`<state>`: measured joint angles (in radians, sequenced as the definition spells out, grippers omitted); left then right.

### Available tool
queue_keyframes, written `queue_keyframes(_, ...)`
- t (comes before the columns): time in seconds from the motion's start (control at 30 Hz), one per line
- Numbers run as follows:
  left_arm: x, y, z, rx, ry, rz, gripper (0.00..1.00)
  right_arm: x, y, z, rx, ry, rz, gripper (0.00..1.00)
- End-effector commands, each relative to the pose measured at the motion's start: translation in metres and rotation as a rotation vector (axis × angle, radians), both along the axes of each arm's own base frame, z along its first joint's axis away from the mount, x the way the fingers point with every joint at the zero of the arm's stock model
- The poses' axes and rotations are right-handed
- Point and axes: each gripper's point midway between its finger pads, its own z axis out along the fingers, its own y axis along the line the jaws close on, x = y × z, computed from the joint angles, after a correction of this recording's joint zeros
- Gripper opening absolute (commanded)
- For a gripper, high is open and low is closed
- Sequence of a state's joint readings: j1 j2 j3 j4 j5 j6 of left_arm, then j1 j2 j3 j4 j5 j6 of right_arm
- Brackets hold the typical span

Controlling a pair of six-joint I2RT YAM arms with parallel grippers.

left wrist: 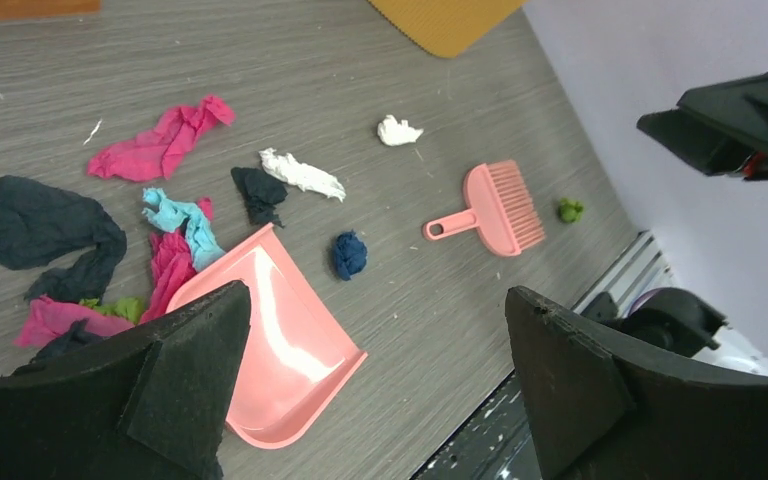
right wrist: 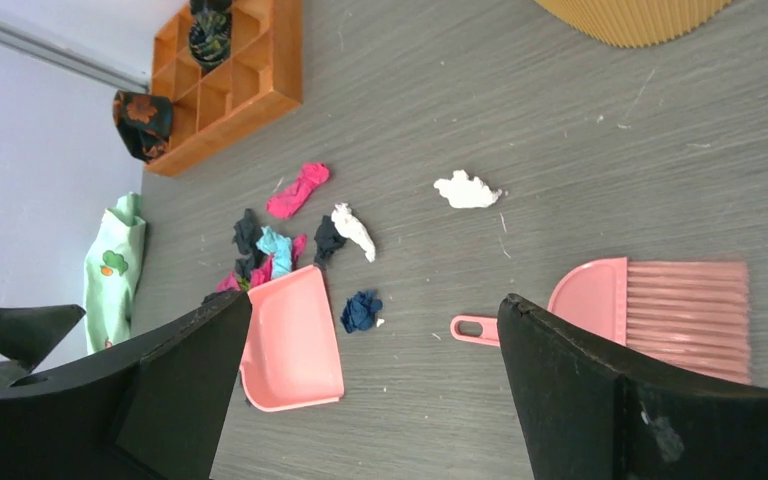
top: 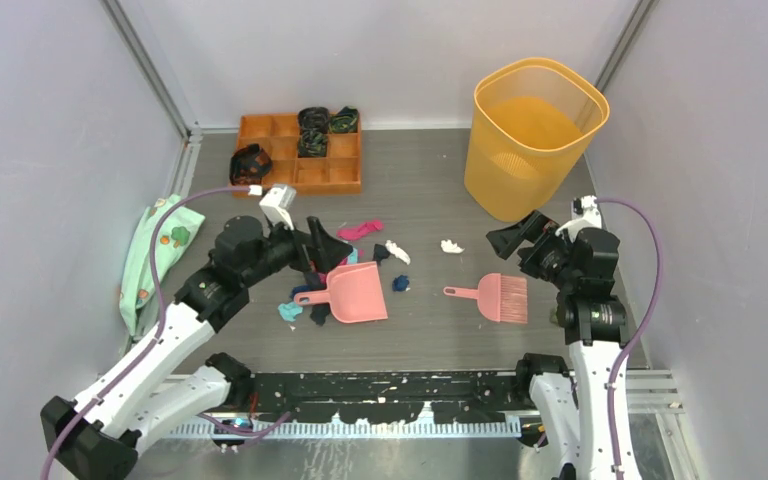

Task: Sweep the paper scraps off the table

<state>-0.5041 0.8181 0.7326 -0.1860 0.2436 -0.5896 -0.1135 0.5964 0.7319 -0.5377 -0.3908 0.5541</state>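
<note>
On the table [top: 430, 190], left of middle, most of the scraps [top: 360, 230] lay clustered around the dustpan [top: 352, 294], below the left gripper [top: 328, 245], whose fingers were spread wide and empty. The brush [top: 495, 297] lay nearer the right gripper [top: 513, 236], likewise spread and empty, with its handle pointing left toward the dustpan.

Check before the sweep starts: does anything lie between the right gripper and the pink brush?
Nothing visible does: only table shows between the open right gripper and the brush; most of the paper scraps lie farther left.
</note>
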Motion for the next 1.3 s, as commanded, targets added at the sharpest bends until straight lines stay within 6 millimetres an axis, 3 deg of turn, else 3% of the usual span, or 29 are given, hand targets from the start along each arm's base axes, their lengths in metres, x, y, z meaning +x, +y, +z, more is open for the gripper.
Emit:
queue_keyframes(0.0,0.007,-0.002,0.013,0.085,-0.076,0.043,1.00,-0.003,-0.002,0.021,-0.042,-0.020,0.011,1.00)
queue_keyframes(0.27,-0.004,-0.018,0.017,-0.039,-0.026,-0.008,1.00,-0.002,-0.012,0.018,-0.070,0.014,-0.038,1.00)
queue_keyframes(0.43,-0.001,-0.021,0.010,-0.036,0.040,0.007,1.00,-0.007,-0.049,0.020,-0.103,0.109,-0.282,1.00)
queue_keyframes(0.57,0.011,-0.019,0.009,-0.021,0.048,0.057,1.00,-0.016,-0.057,0.030,-0.158,0.138,-0.300,1.00)
queue_keyframes(0.7,0.014,-0.017,0.006,0.008,0.058,0.067,1.00,-0.025,-0.045,0.032,-0.162,0.126,-0.218,1.00)
queue_keyframes(0.83,0.005,-0.007,0.003,0.005,0.107,0.106,1.00,-0.030,-0.022,0.005,-0.093,0.186,-0.101,1.00)
queue_keyframes(0.97,-0.004,0.004,-0.015,0.067,0.161,0.127,1.00,-0.028,-0.006,-0.012,-0.023,0.223,-0.042,1.00)
queue_keyframes(1.07,-0.004,0.015,-0.029,0.101,0.197,0.185,0.97,-0.021,0.000,-0.012,0.012,0.210,-0.020,0.92)
queue_keyframes(1.17,-0.004,0.022,-0.035,0.127,0.234,0.227,0.93,-0.010,0.009,-0.010,0.038,0.207,0.027,0.76)
queue_keyframes(1.27,-0.004,0.028,-0.039,0.156,0.256,0.253,0.88,0.010,-0.003,0.006,-0.031,0.189,-0.013,0.79)
